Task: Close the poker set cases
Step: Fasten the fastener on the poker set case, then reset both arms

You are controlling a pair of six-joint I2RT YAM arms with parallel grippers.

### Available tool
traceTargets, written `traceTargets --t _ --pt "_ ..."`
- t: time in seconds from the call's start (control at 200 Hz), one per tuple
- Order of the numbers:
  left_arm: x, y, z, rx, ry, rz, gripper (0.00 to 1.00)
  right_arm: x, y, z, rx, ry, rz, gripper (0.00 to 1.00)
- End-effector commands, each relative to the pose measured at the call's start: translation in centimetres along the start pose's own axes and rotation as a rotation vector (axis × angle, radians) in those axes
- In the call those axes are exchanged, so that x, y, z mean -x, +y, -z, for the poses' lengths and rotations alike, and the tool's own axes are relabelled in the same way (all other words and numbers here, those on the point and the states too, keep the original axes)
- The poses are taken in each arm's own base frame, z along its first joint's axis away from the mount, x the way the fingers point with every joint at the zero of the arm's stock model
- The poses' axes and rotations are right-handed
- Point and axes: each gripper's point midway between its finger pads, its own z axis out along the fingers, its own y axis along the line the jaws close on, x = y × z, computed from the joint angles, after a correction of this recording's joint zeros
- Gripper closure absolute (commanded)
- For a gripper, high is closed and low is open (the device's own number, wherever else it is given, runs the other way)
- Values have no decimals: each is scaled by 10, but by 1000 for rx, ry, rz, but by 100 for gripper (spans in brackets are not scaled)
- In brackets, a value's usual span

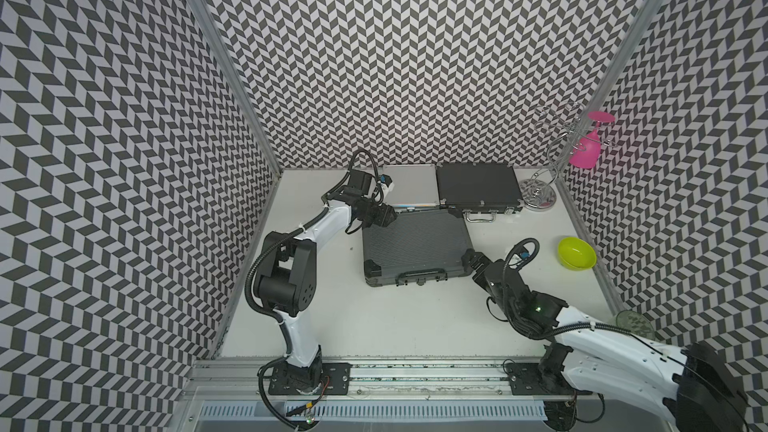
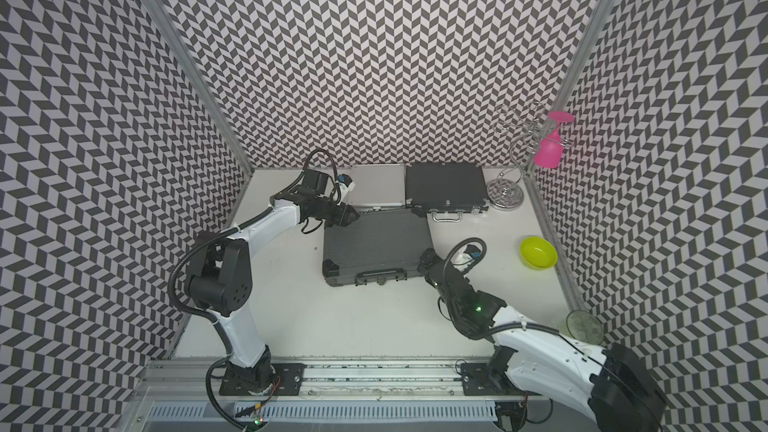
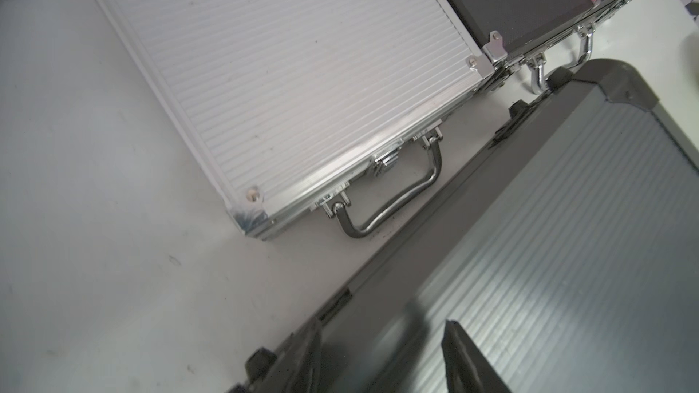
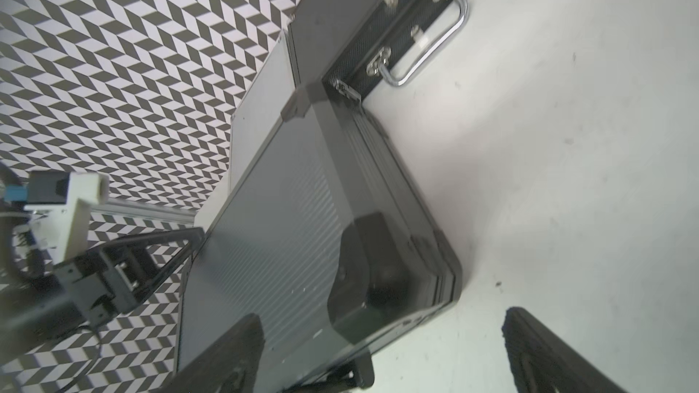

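The three poker set cases lie flat with their lids down. In both top views the large ribbed black case (image 1: 417, 247) (image 2: 376, 247) is mid-table, its handle toward the front. Behind it are the small silver case (image 1: 409, 187) (image 3: 287, 81) and the medium black case (image 1: 478, 184) (image 4: 363, 5), side by side. My left gripper (image 1: 384, 216) (image 3: 378, 334) hovers over the large case's back left corner, open, with one finger along the edge and one over the ribbed lid. My right gripper (image 1: 471, 257) (image 4: 382, 315) is wide open around the case's front right corner (image 4: 378, 270).
A lime green bowl (image 1: 576, 253) sits near the right wall. A wire glass rack (image 1: 538, 195) holding a pink glass (image 1: 586, 147) stands in the back right corner. A clear glass (image 1: 633, 322) is at the front right, beside my right arm.
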Motion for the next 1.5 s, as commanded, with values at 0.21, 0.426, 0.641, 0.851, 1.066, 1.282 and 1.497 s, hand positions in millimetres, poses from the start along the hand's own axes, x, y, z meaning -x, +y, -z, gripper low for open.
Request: traceTargets --t 0.21,0.426,0.641,0.851,1.066,1.282,1.497 --pt "35 24 89 251 -343 72 1 70 2 -14 -75 -127 340 1" --pt "-12 86 159 613 -693 197 1 136 -12 -17 -131 -357 373 1" --pt "-79 129 160 840 -671 275 1 176 -47 -11 -275 -542 395 1" --pt "-103 125 163 858 -759 206 1 185 -77 -18 -341 -590 381 1" --pt "-92 120 166 819 -876 127 1 184 -85 -17 -299 -640 425 1" --pt "-101 125 161 800 -933 108 1 181 -85 -28 -207 -652 467 0" --pt "-99 138 146 801 -842 160 1 184 -98 -36 -253 -696 475 1"
